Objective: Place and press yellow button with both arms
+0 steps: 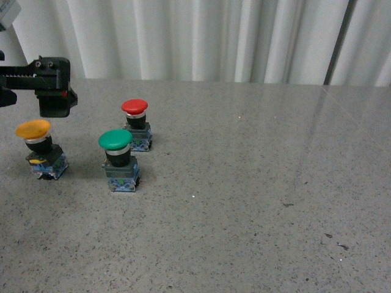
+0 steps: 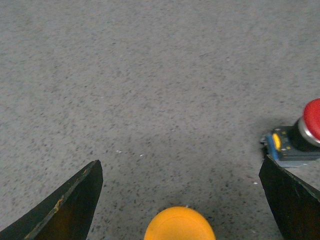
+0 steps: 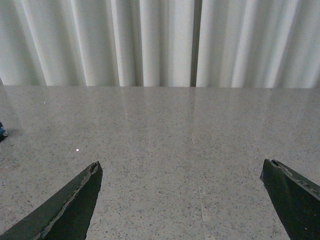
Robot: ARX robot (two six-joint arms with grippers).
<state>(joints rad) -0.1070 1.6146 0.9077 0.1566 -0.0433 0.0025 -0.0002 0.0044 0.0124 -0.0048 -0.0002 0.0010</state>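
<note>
Your yellow button (image 1: 41,149) stands on the left side of the bench (image 1: 244,201), near the left pincer (image 2: 180,165), which is spread wide; the right pincer (image 3: 180,165) gapes too. It looks light, rigid and top-heavy: grip the blocky base, not the slick cap.

No text, brand, number or sign can be read in any view. The yellow button (image 1: 41,150), near left, has a small yellow patch on its blue-grey base, too small to show any characters. The green button (image 1: 118,160), just right of it, has a tiny green mark on the front of its base, illegible. The red button (image 2: 302,142), farther back, has a yellow patch on its base in the left wrist view, blurred, with no letters or digits legible.
</note>
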